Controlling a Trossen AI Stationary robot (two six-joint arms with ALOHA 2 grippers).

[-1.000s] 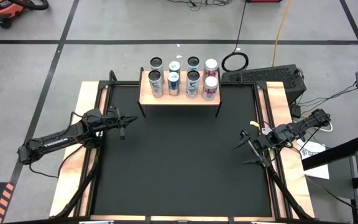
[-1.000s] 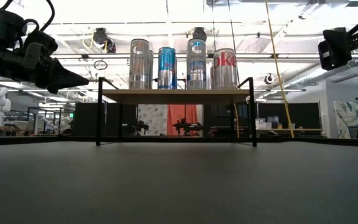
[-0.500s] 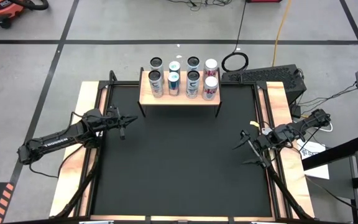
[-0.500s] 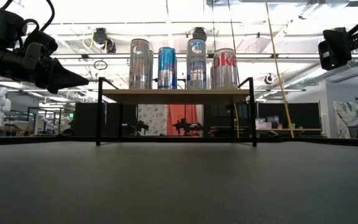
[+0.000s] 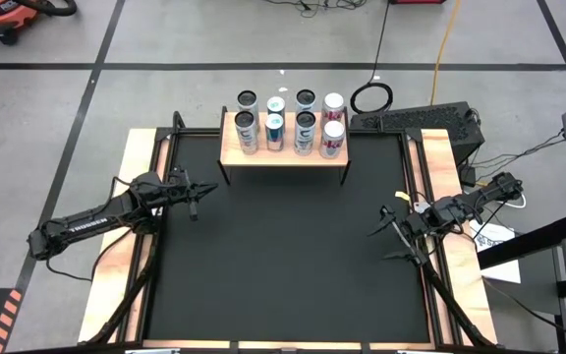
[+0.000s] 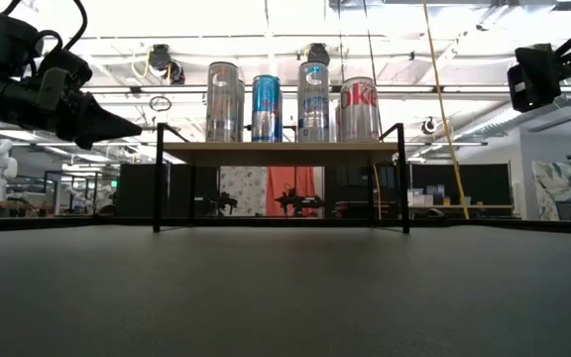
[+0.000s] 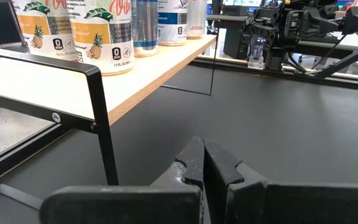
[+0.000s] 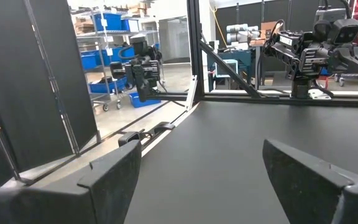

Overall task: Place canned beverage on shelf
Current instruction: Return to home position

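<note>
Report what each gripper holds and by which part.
Nothing is held. The left gripper is shut on nothing, the right gripper is open and empty; the cans stand on the shelf.

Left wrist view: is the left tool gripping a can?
No: the left tool is shut and empty above the black mat, and the cans stand on the shelf.

**Pale Wood, Black Mat, Bright Cans**

At the upper centre of the high view, the shelf (image 5: 283, 158) is showing a light-wood top on black legs. Below it the table mat (image 5: 283, 256) is lying plain black, edged by pale wooden side strips (image 5: 138, 187). In the low view four cans are lining up from left to right: a silver can (image 6: 224, 102), a blue-and-white can (image 6: 266, 109), a blue-printed silver can (image 6: 313, 102) and a red-lettered silver can (image 6: 359, 109). At the upper left of the left wrist view, a white can (image 7: 101, 34) is displaying a yellow-and-green pineapple motif.
</note>
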